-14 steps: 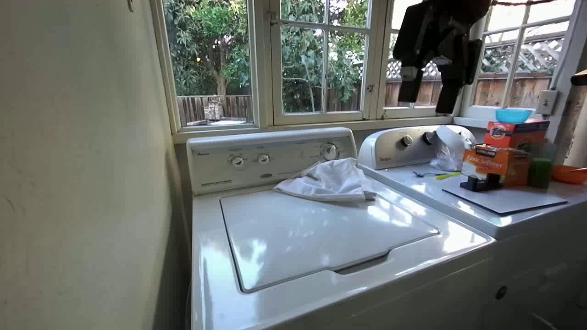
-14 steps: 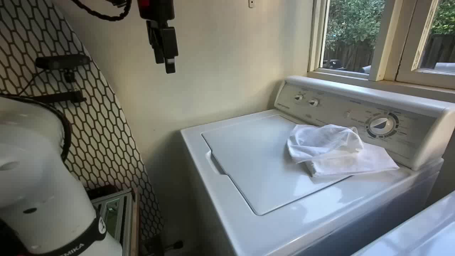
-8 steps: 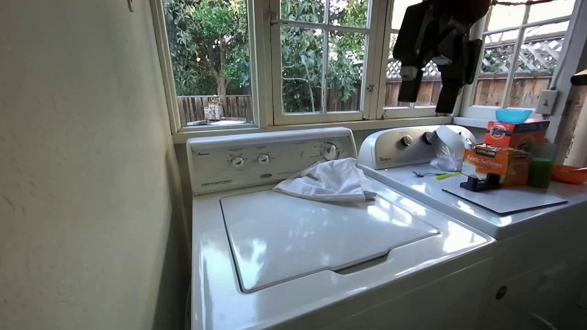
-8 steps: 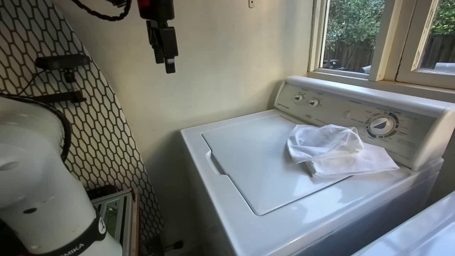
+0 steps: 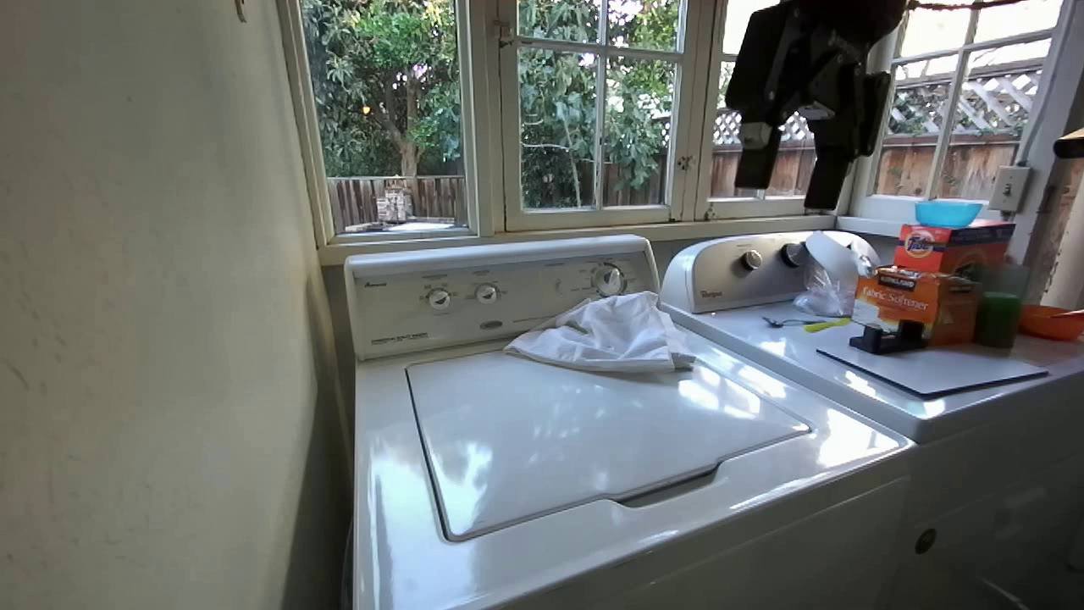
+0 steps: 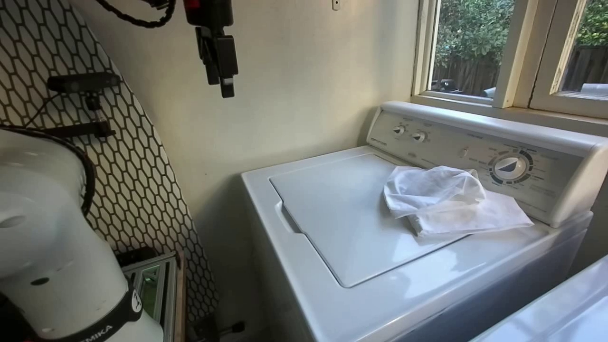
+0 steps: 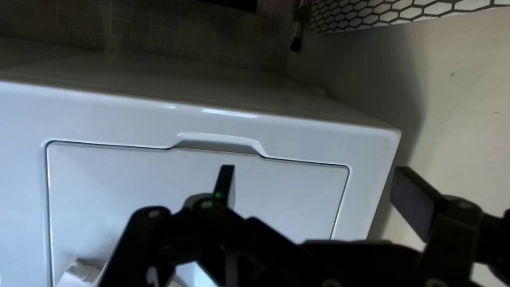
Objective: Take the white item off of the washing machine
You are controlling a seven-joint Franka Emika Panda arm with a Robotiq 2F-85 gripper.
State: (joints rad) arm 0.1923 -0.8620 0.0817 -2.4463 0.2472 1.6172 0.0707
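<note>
You're at the approach step, by my read, grasp not yet made. In an exterior view your pincer (image 5: pixel 788 186) hangs high, fingers apart, nothing between them; the white cloth (image 5: pixel 601 335), surely your white item, lies crumpled on the washing machine (image 5: pixel 576 457), well below the pincer and to its picture-left. Below the pincer and to its picture-right you've got the neighbouring machine (image 5: pixel 779 341) with a fabric softener box (image 5: pixel 898 301), detergent box (image 5: pixel 965 250), blue bowl (image 5: pixel 948 213) and green-filled cup (image 5: pixel 998 320); probably off your route, so don't swing that way. In an exterior view the pincer (image 6: pixel 220 86) shows up high toward the front of the surface (image 6: pixel 323 289), finger gap unreadable from there; the white cloth (image 6: pixel 441 194) is lower and farther back, running past the edge of the lid (image 6: pixel 342 213). In the wrist view the finger pads (image 7: pixel 412 199) stand wide, the wall (image 7: pixel 458 119) shows past one, and only a scrap of white cloth (image 7: pixel 77 275) shows, partly hidden behind the pincer's picture-left side. Next you need to carry the pincer back over it, drop, pinch a raised fold, lift. Thin fabric may slip; the control panel (image 6: pixel 456 142) behind likely limits your reach.
</note>
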